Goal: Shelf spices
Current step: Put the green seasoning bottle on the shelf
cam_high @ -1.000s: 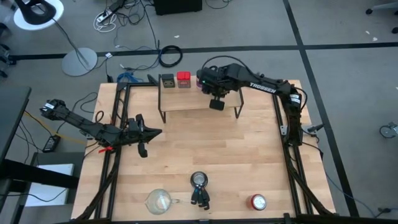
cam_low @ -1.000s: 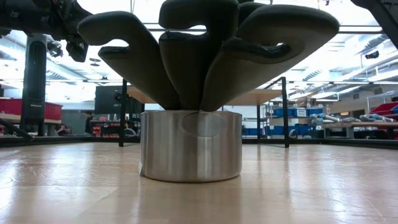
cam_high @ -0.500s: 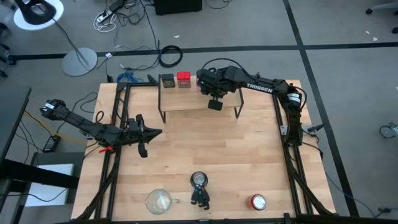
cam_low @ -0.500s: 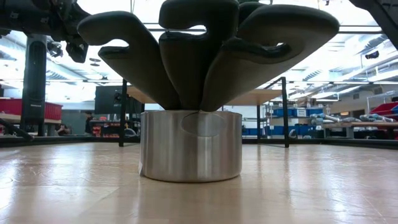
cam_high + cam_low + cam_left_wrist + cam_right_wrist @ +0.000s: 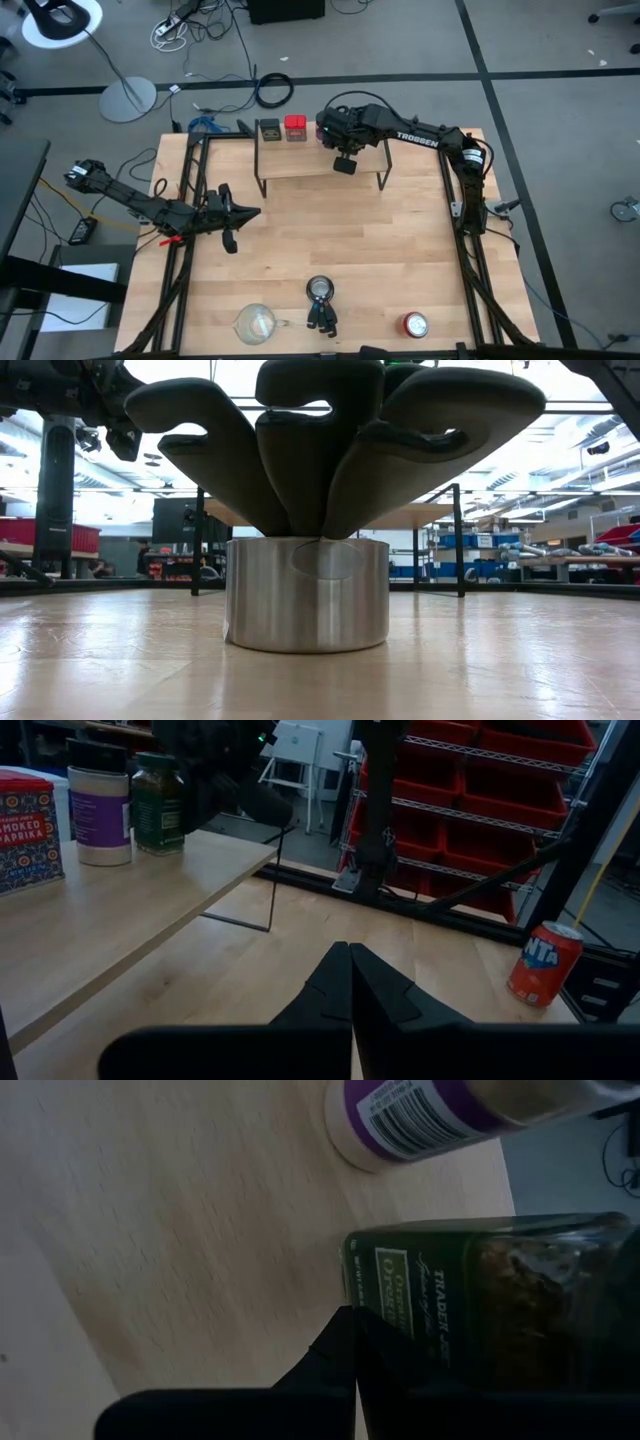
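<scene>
The shelf (image 5: 300, 165) stands at the table's far side. On its board (image 5: 100, 920) stand an olive tin (image 5: 268, 129), a red tin (image 5: 295, 127), a purple-labelled jar (image 5: 98, 805) and a green jar (image 5: 158, 805), each on its base. My right gripper (image 5: 330, 135) hangs over the shelf, slanting down, shut. Its tips (image 5: 350, 1320) are beside the green jar (image 5: 480, 1300), on the side away from the purple jar (image 5: 420, 1115). The arm hides the green jar and most of the purple jar in the high view. My left gripper (image 5: 232, 215) waits shut over the table's left side. My right gripper's shut fingertips (image 5: 352, 1342) stand at the green jar's side near its base (image 5: 365, 1280), coming down at a slant from above. I cannot tell whether they touch it. The jar stands upright on the shelf board.
A red can (image 5: 415, 324) stands near the front right, also seen as a can (image 5: 545, 960) from the left wrist. A glass cup (image 5: 255, 322) is at the front left. A steel cylinder (image 5: 307, 595) with a dark piece on top (image 5: 320, 305) stands at the front middle.
My right gripper has sunk a little over the shelf and shifted slightly toward the table's left, staying shut. The tins and jars stand as before.
</scene>
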Tool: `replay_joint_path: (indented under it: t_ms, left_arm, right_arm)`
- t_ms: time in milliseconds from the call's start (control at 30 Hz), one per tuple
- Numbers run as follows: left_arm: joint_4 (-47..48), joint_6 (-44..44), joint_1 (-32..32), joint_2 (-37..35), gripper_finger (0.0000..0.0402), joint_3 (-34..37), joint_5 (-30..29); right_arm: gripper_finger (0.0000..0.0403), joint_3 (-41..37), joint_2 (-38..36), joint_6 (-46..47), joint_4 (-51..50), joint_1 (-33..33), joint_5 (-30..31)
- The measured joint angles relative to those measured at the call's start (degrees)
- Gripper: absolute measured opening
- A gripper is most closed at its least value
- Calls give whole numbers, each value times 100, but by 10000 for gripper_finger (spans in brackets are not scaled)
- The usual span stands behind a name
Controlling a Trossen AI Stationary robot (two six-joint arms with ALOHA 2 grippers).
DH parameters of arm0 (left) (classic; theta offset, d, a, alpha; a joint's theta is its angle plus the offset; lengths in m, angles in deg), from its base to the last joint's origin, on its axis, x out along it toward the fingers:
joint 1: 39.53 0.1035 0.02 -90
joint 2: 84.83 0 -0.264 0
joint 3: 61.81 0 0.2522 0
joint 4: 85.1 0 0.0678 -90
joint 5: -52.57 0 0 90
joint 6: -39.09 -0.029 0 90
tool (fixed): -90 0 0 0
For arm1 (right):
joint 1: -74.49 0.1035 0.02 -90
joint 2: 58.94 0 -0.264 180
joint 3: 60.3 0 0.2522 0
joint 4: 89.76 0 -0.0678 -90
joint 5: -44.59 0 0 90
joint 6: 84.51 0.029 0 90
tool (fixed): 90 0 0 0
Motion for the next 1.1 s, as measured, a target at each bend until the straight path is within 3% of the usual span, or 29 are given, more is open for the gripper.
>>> replay_joint_path:
  t_ms: [1100]
  left_arm:
    - [9, -12, -1, 0, 1, 0, 0]
  right_arm:
    - [0, 0, 0, 179, -57, -105, -162]
